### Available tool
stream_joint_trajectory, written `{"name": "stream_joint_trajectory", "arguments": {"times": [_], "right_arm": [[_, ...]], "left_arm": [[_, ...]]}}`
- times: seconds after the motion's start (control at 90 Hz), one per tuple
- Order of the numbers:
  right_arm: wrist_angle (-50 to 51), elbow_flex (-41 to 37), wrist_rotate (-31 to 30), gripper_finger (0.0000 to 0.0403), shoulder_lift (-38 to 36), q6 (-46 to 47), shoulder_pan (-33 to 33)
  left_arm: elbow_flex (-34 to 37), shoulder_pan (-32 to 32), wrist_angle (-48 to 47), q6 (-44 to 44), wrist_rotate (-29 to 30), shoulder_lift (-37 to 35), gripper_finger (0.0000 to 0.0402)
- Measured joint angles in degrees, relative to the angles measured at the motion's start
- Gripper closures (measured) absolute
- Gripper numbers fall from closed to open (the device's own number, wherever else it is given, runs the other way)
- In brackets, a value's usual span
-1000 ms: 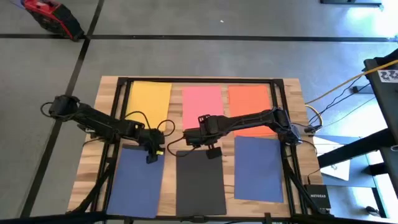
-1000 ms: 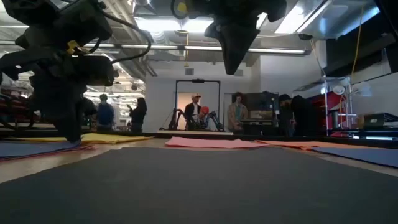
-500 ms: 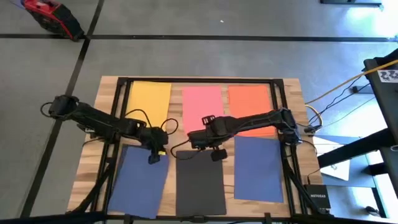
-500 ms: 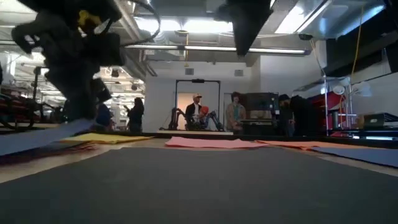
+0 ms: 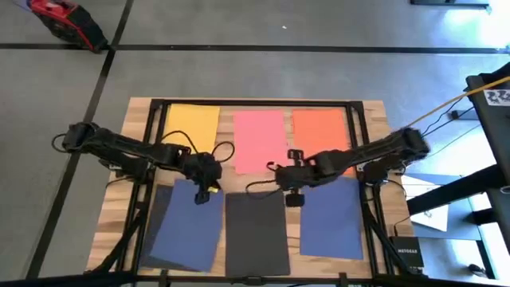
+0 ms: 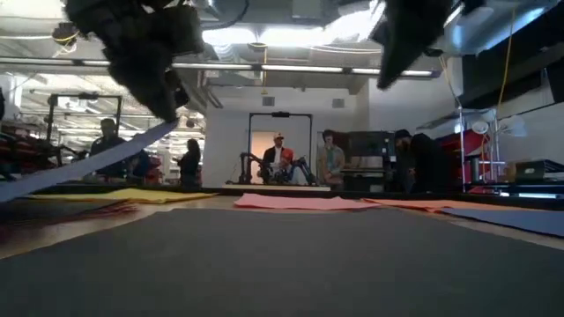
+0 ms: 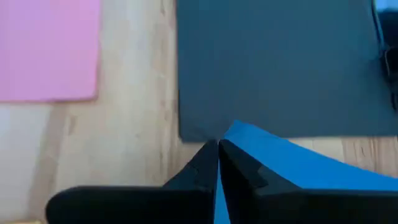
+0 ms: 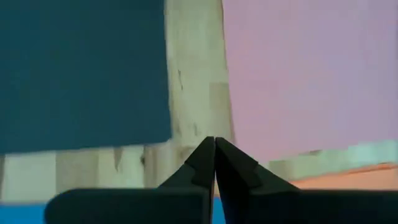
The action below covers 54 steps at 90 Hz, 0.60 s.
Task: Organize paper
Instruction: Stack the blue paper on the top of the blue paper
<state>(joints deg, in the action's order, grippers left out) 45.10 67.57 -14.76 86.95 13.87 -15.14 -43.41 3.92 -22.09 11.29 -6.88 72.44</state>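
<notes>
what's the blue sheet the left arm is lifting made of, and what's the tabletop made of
The blue sheet looks like thin matte paper: pinched at one corner by the left pincer, it rises in the low view with no glare. The tabletop looks like pale wood, with visible grain and plank seams, finish unclear.

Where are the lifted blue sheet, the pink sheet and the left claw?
Lifted blue sheet (image 5: pixel 187 227): high view, middle of its flat face.
Pink sheet (image 5: pixel 260 139): high view, centre of the sheet.
Left claw (image 7: pixel 217 149): left wrist view, between its fingertips, pinched on the blue sheet's corner.
</notes>
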Motion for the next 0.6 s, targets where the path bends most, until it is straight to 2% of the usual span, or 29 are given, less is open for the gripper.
{"name": "stream_joint_trajectory", "arguments": {"times": [0.178, 0.311, 0.422, 0.6], "right_arm": [[-31.5, -21.4, -0.9, 0.0403, -9.7, 6.0, 0.2], [-51.4, -31.8, -3.3, 0.0402, -10.9, 11.8, 1.1], [-63.7, -34.8, -3.2, 0.0397, -9.0, 16.0, 3.2], [-71.8, -31.9, -0.6, 0.0357, -4.4, 16.0, 7.4]], "left_arm": [[-1.1, -3.3, 0.9, 1.1, 1.7, 0.0, 0.0401], [-1.2, -4.9, 4.0, 1.6, 4.4, 0.0, 0.0401], [-1.2, -5.9, 7.1, 1.4, 6.1, 0.0, 0.0401], [-1.2, -6.7, 10.2, 0.6, 8.8, 1.0, 0.0401]]}}
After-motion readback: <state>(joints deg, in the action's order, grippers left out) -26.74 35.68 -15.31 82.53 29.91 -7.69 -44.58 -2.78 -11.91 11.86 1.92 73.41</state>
